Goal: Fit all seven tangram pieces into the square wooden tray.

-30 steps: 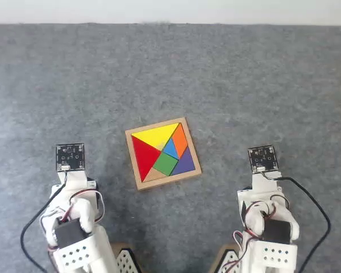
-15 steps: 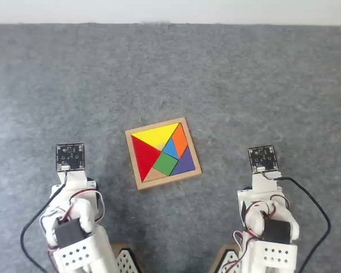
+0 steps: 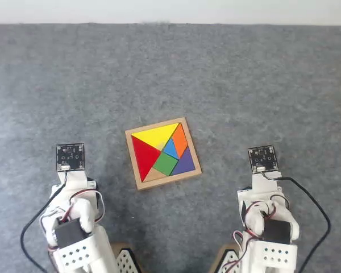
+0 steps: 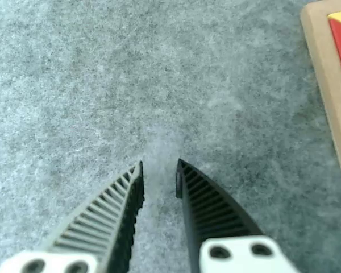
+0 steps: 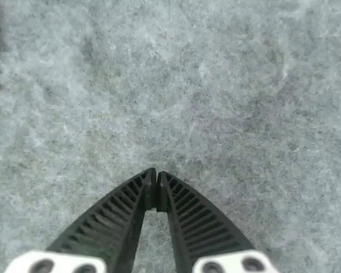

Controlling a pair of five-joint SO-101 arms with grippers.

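No text, label, brand, number or sign can be read anywhere. Tiny pale marks on the left arm's dark board (image 3: 70,157) and the right arm's dark board (image 3: 263,159) are too small to make out. The tangram pieces (image 3: 156,136) are plain colour and the wooden tray (image 4: 324,62), off to one side of the left claw (image 4: 159,170), is bare wood with no print.
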